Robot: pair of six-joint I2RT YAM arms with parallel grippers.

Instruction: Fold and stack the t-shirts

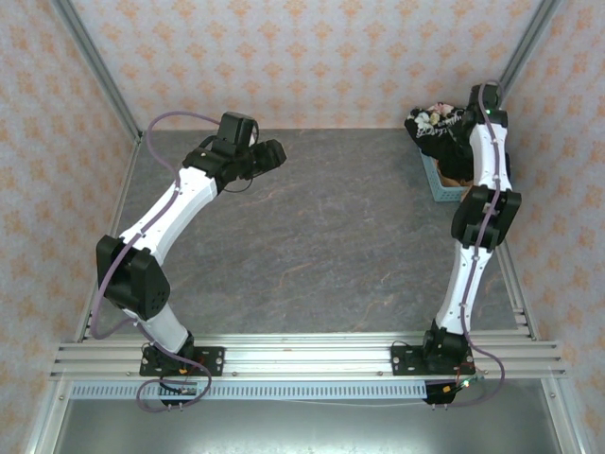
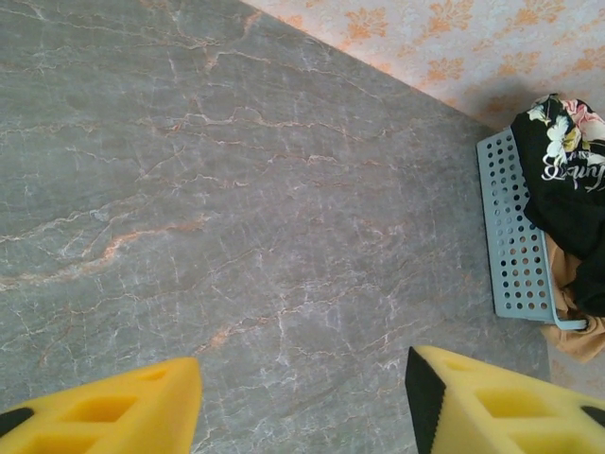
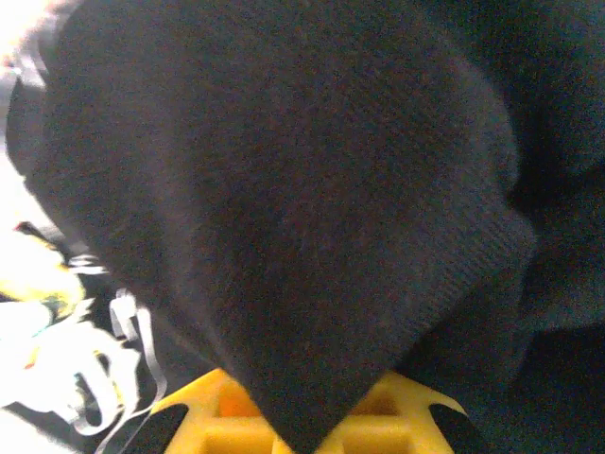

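The right hand is found at the upper right of the top view, sunk into the black t-shirt, which is heaped over the far end of a blue-grey perforated basket at the right edge of the desk. In the right wrist view, a thick fold of the black t-shirt is seen pinched between the yellow fingers of the right hand, which is closed tight on the cloth; pale print is glimpsed at the left edge of the frame. The left hand is held above the bare desk at the upper left of the top view, well apart from the basket. In the left wrist view, the left hand is shown parted, with nothing between its fingers and the grey marbled desk beneath. At the right of that frame the basket is seen, the rose-printed black t-shirt draped over it and an orange-brown t-shirt lying under it.
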